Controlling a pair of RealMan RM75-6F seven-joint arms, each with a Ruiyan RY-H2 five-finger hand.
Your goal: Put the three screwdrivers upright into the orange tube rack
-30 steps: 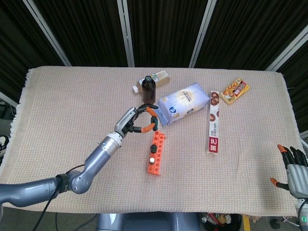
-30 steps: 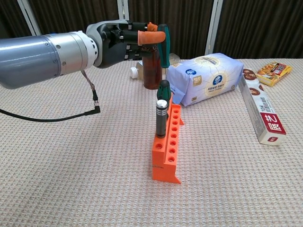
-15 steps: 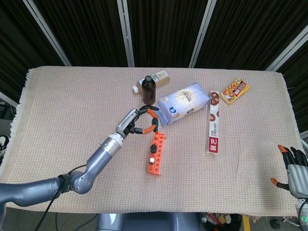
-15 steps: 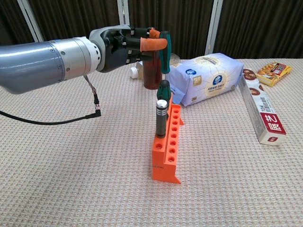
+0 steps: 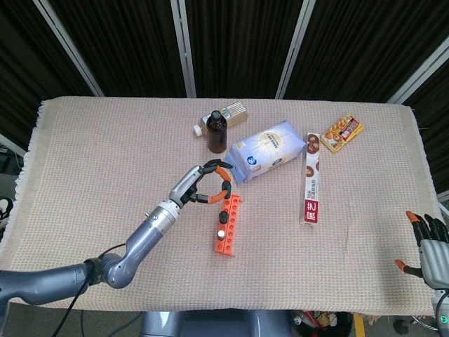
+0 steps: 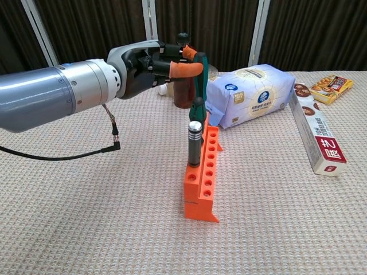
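The orange tube rack lies mid-table with two screwdrivers standing in it: a grey-handled one and a dark green-handled one behind it. My left hand pinches a third, green-handled screwdriver between orange-tipped fingers. It holds the tool roughly upright, just above the rack's far end. My right hand hangs off the table's near right corner, fingers apart and holding nothing.
Just behind the rack stand a brown bottle and a blue-white bag. A long box and a snack pack lie to the right. A white cap sits by the bottle.
My left hand has carried the green screwdriver slightly down, still over the rack's far end. The right hand has not moved.
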